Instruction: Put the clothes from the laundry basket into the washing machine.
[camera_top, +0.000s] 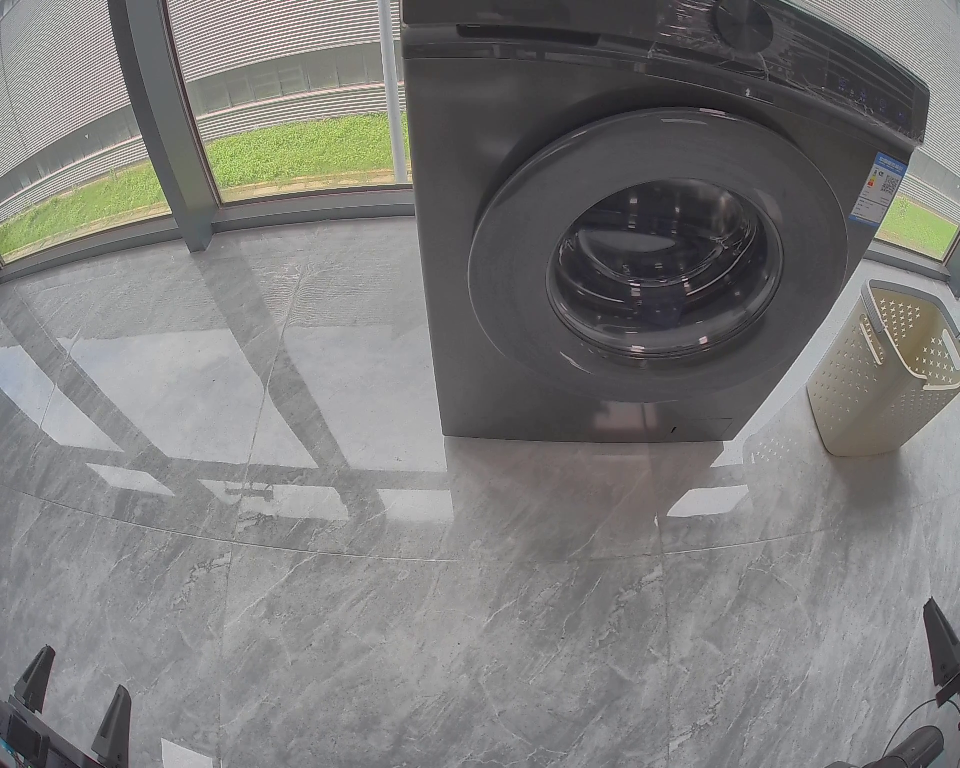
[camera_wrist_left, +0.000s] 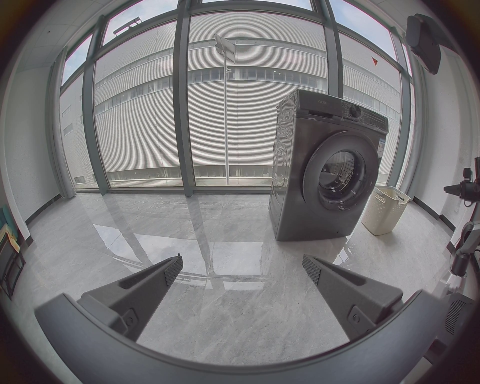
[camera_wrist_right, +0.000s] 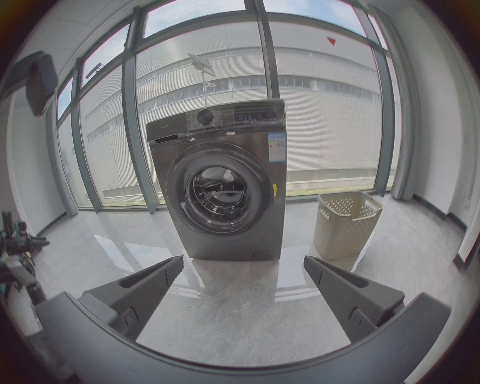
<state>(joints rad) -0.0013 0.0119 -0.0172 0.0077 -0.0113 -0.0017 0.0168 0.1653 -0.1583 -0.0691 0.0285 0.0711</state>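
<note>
The laundry basket (camera_top: 885, 370) stands on the floor (camera_top: 400, 620) just right of the washing machine (camera_top: 640, 250), well ahead, nearer my right hand (camera_wrist_right: 242, 262). That and my left hand (camera_wrist_left: 242, 262) are spread wide, empty.

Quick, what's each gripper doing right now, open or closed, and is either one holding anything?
Left gripper: open, holding nothing.
Right gripper: open, holding nothing.
</note>
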